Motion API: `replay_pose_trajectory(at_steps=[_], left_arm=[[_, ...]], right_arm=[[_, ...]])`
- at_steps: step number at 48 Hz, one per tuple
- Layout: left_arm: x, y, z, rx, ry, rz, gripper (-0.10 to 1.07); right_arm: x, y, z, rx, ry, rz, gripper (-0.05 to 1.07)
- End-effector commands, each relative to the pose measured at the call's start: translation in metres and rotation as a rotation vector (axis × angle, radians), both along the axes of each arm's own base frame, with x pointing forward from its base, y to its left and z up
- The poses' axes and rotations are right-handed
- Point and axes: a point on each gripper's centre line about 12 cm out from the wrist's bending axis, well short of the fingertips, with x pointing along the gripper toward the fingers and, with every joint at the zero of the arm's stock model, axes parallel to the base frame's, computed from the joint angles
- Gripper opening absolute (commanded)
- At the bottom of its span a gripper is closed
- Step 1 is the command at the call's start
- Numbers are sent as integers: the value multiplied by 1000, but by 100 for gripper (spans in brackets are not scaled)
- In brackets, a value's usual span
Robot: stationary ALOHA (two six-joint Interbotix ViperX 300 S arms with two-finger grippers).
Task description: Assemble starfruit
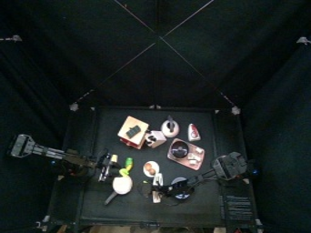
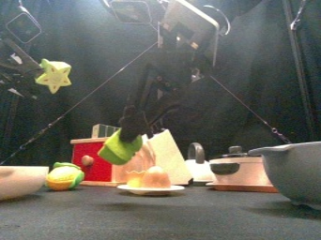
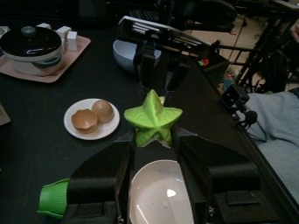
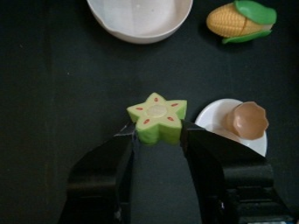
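From the top view I see the left arm (image 1: 49,152) reaching in over the near-left part of the worktop (image 1: 206,123) and the right arm (image 1: 228,166) stretched across toward the middle, but the grippers are too small there for me to read. In the front view the left gripper (image 2: 51,77) hangs high on the left, clamped around a yellow-green star-shaped starfruit piece (image 2: 54,75), well above the worktop. The right gripper (image 2: 126,141) slants down from the upper right, gripping a second starfruit piece (image 2: 120,148), greener, held in the air above and just left of a small plate (image 2: 150,190). The two pieces are well apart, the left one much higher. A toy corn cob (image 2: 63,176) lies beside a white bowl (image 2: 18,181) at the left. A red box (image 2: 90,157), a kettle (image 2: 198,165) and a lidded pot (image 2: 234,166) stand further back, and a grey bowl (image 2: 296,171) looms at the right. In the left wrist view the star sits pinched between my left jaws, points upward, over the white bowl with the plate beyond it. In the right wrist view the second piece shows its star-shaped face with a pale centre, wedged between the right jaws, with the plate just beside it and the white bowl and corn further off.
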Motion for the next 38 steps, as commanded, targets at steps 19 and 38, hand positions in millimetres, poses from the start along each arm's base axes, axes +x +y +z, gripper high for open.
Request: replay_pose_trajectory(at_steps=[19, 38], left_arm=[[11, -7, 22, -23, -78, -26, 65], [25, -21, 23, -30, -59, -75, 65]], right_arm=[[14, -33, 72, 406, -294, -25, 63], [13, -55, 88, 587, -381, -123, 63]])
